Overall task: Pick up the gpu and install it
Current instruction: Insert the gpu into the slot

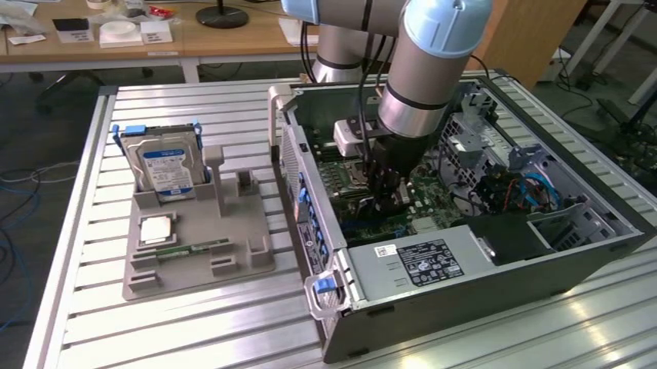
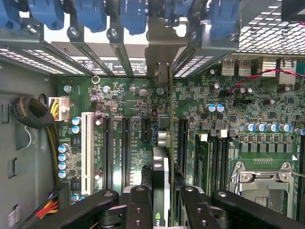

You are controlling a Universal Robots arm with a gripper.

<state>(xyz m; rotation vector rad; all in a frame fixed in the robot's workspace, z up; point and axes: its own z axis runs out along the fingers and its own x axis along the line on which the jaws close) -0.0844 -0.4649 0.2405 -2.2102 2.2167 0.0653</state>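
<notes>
The gpu stands on edge over the green motherboard inside the open computer case. My gripper is shut on it, one black finger on each side. The card runs along the row of black expansion slots, and its silvery end bracket sits at the case's rear slot openings. How deep the card sits in a slot I cannot tell. In the exterior view the gripper reaches down into the middle of the case, low over the board.
Blue slot latches line the rear wall. A CPU socket and a cable bundle flank the slots. Outside, on the exterior view's left, a grey holder carries a hard drive, a chip and a memory stick.
</notes>
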